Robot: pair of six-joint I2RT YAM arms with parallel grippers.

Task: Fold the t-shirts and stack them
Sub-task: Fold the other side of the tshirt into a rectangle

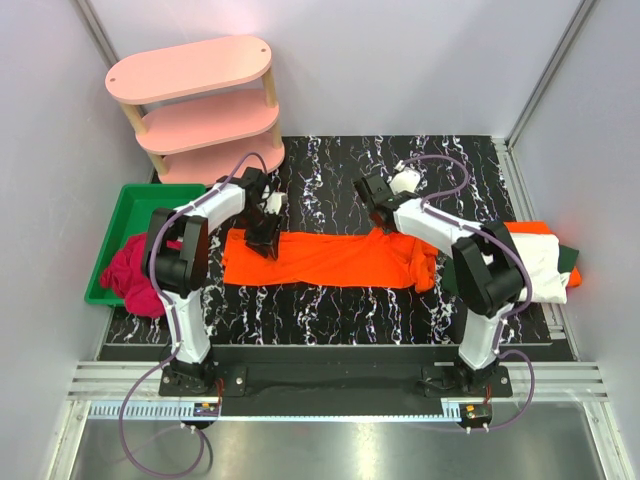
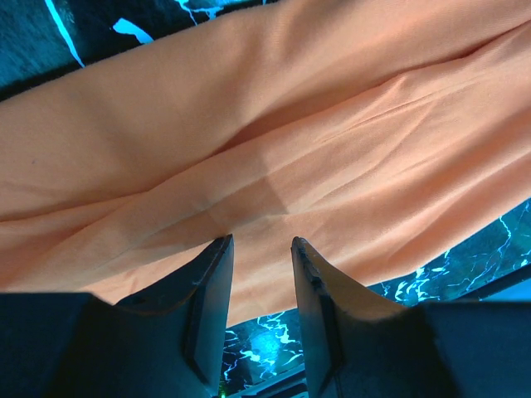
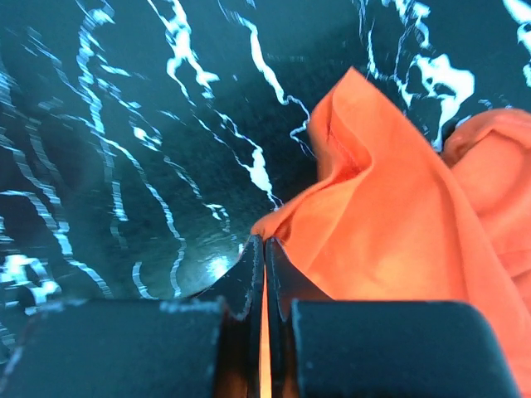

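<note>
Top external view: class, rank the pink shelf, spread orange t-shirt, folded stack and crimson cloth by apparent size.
1. pink shelf (taller, so nearer the camera)
2. orange t-shirt
3. folded stack and crimson cloth: look alike, not ranked

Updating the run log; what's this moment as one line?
stage: folding | left gripper: open, at orange t-shirt left end | right gripper: shut on shirt's far edge

Mid-frame: orange t-shirt (image 1: pixel 330 258) lies flat, a long folded band; folded stack (image 1: pixel 545 265) (white on top) at right edge.
</note>
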